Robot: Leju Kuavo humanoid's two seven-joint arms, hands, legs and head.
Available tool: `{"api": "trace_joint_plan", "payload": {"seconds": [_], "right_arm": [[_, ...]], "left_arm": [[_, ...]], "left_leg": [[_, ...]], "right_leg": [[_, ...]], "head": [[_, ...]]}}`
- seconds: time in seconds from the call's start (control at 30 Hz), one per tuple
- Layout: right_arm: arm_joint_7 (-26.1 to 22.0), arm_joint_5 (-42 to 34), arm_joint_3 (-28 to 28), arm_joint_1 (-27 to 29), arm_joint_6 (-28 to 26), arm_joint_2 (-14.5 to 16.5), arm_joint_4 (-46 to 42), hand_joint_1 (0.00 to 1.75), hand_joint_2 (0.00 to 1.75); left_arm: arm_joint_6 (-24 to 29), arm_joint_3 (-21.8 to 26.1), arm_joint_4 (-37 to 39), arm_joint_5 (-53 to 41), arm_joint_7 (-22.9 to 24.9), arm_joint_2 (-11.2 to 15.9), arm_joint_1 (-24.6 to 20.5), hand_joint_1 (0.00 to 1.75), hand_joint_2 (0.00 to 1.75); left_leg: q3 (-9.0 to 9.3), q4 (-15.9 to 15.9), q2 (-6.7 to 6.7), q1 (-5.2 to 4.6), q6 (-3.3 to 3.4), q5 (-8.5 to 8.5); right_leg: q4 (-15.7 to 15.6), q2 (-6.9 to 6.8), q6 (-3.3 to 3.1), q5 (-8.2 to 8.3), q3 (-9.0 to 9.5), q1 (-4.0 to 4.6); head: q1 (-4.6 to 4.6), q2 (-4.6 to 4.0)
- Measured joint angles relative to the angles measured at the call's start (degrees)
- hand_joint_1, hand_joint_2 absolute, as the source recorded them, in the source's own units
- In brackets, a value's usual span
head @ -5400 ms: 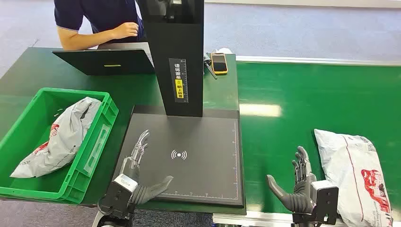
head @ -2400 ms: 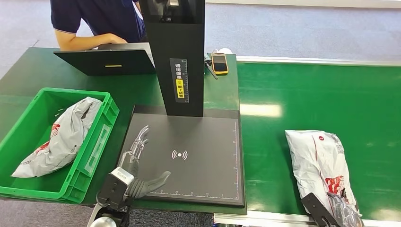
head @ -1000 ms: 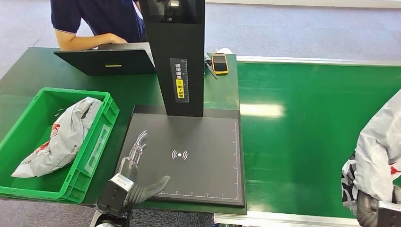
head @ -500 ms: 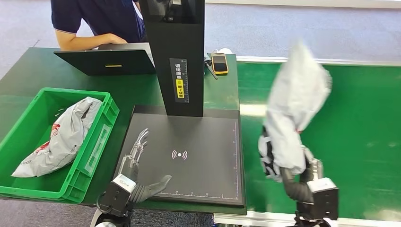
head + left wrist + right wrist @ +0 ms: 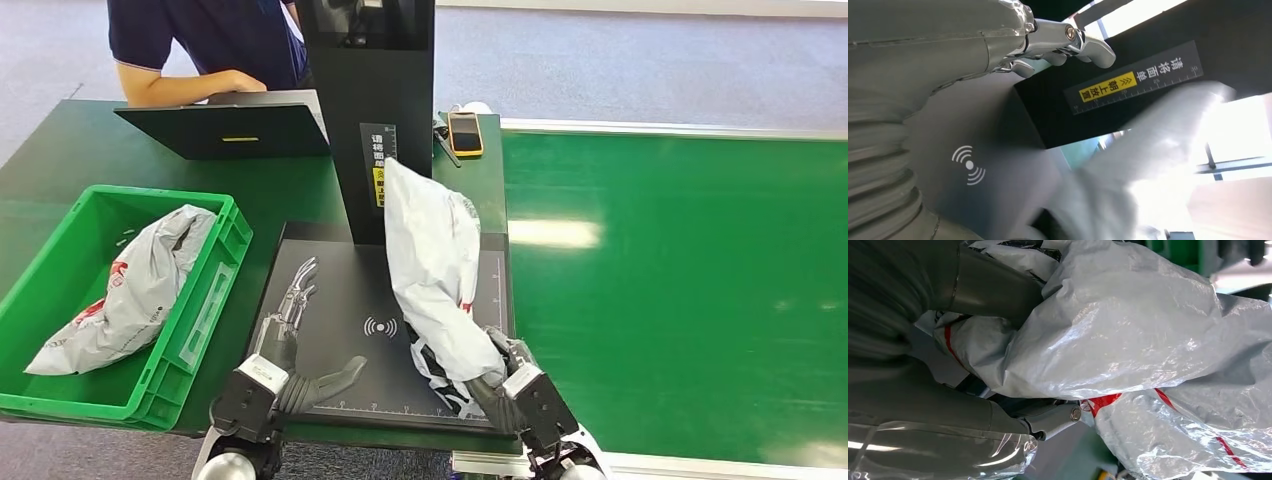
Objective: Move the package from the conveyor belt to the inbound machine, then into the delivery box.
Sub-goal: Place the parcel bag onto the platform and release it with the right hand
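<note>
Right hand: my right hand [image 5: 487, 372] grips the lower end of the white crinkled plastic mailer package with red print [image 5: 432, 262]; in the right wrist view the thumb and fingers [image 5: 1050, 419] are wrapped into the plastic [image 5: 1128, 335].
Package: I see it held up and tilted over the right part of the black flat scan plate of the inbound machine [image 5: 330, 300], its upper end in front of the black upright column with the yellow label [image 5: 370, 110]. I cannot tell whether its lower end touches the plate.
Left hand: my left hand [image 5: 295, 345] is empty, fingers spread, over the plate's left part; the left wrist view shows the fingers [image 5: 1068, 42] extended toward the column.
Delivery box: the green plastic crate [image 5: 205, 300] sits left of the plate with a grey plastic bag [image 5: 130, 290] inside.
Conveyor: the green belt [image 5: 680, 270] lies to the right.
Background: a person in a dark blue shirt [image 5: 200, 40] sits behind a black laptop [image 5: 225, 130].
</note>
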Motion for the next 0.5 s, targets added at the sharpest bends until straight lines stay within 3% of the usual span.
{"api": "trace_joint_plan", "payload": {"seconds": [0.13, 0.27, 0.5], "right_arm": [[0.9, 0.5, 2.7, -1.9, -1.3, -0.9, 5.1, 1.7, 1.75], [0.9, 0.5, 3.8, -4.3, -3.9, -1.4, 10.5, 0.02, 1.75], [0.0, -0.2, 3.8, -6.6, -5.4, -1.7, 15.2, 0.0, 1.75]], "left_arm": [[0.6, -0.5, 0.1, 0.1, 0.2, 0.2, 0.0, 0.0, 1.75], [1.3, -1.1, 0.1, 0.2, 0.4, 0.5, 0.1, 0.0, 1.75], [2.5, -1.5, 0.1, 0.2, 1.1, 0.9, 0.6, 0.0, 1.75]], "left_leg": [[-0.01, 0.0, 0.0, 0.0, 0.0, 0.0], [-0.01, 0.0, -0.01, 0.0, 0.0, 0.0], [0.04, 0.0, 0.01, 0.0, 0.0, 0.0]], "right_leg": [[0.0, 0.0, -0.01, -0.01, -0.02, 0.01], [0.0, 0.0, -0.01, -0.01, -0.02, 0.01], [0.0, 0.01, -0.01, 0.01, 0.01, 0.01]], "head": [[0.01, 0.0], [0.0, 0.0], [0.01, 0.0]]}}
